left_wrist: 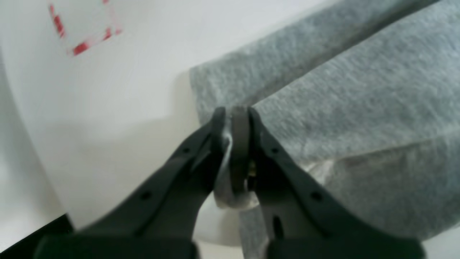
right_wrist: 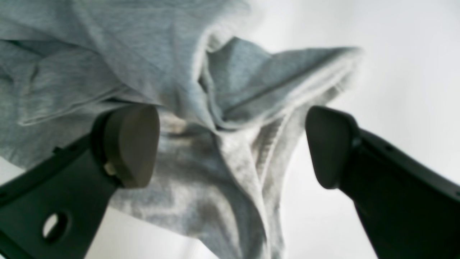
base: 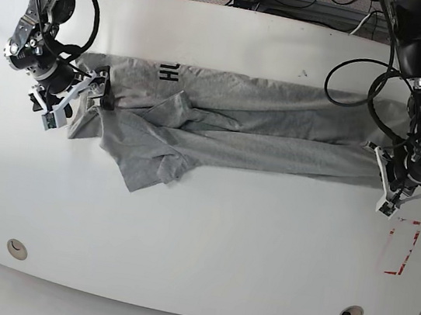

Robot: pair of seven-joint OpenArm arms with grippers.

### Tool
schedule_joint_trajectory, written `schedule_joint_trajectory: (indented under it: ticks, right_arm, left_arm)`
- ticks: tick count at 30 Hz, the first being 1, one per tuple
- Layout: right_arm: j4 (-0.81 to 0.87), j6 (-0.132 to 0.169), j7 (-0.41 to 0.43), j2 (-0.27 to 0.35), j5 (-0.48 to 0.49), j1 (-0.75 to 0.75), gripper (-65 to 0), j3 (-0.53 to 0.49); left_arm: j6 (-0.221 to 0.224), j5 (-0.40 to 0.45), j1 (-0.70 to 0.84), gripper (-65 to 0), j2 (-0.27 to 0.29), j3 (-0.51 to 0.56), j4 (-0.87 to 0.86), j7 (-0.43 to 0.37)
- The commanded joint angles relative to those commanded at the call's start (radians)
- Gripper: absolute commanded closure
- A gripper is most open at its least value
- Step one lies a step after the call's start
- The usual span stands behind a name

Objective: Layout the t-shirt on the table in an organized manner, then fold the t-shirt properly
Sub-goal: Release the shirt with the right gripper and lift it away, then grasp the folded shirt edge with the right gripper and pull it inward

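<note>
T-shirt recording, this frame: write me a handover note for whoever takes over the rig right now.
Left claw: shut on the hem edge of the light grey cotton t-shirt.
Right claw: open, pads either side of bunched fabric at the shirt's other end, not gripping.
Shirt lies stretched in a long, creased band across the glossy white table, one sleeve flopped toward the front edge.
Done: roughly stretched lengthwise.
Left: flatten fully, spread sleeves, then all folds.
</note>
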Motion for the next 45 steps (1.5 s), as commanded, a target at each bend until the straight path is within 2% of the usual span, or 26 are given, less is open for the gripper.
schedule_joint_trajectory:
  ticks: [3, 10, 12, 19, 26, 34, 42, 45]
  right_arm:
    - [0.0, 0.0, 0.0, 0.0, 0.0, 0.002, -59.9, 0.0]
    - [0.002, 0.0, 0.0, 0.0, 0.0, 0.005, -60.4, 0.0]
    - [0.003, 0.0, 0.0, 0.002, 0.0, 0.008, -60.4, 0.0]
    - [0.051, 0.0, 0.0, 0.005, -0.002, 0.035, -60.4, 0.0]
    - [0.029, 0.0, 0.0, 0.002, -0.009, 0.146, -60.6, -0.002]
    - [-0.238, 0.0, 0.0, 0.0, -0.009, 0.367, -60.6, -0.008]
    - [-0.543, 0.0, 0.005, 0.0, -0.009, 0.539, -60.4, -0.011]
    - [-0.632, 0.0, 0.011, 0.0, -0.009, 0.58, -60.2, -0.055]
  left_arm:
    - [0.0, 0.0, 0.003, -5.7, -0.006, 0.002, 0.0, 0.0]
    - [0.005, 0.002, 0.006, -37.5, -0.006, 0.002, 0.008, 0.002]
    - [0.005, 0.002, 0.003, -41.0, -0.006, 0.002, 0.008, 0.002]
    - [0.002, -0.002, -0.005, -41.4, -0.026, 0.0, 0.011, 0.029]
    - [0.0, 0.0, -0.017, -41.4, -0.026, -0.003, 0.081, 0.032]
    - [0.0, -0.002, -0.018, -41.4, -0.023, -0.003, 0.183, 0.037]
    - [0.0, 0.0, -0.018, -41.4, -0.018, -0.003, 0.195, 0.037]
    - [0.0, -0.002, -0.018, -41.4, -0.018, -0.003, 0.195, 0.037]
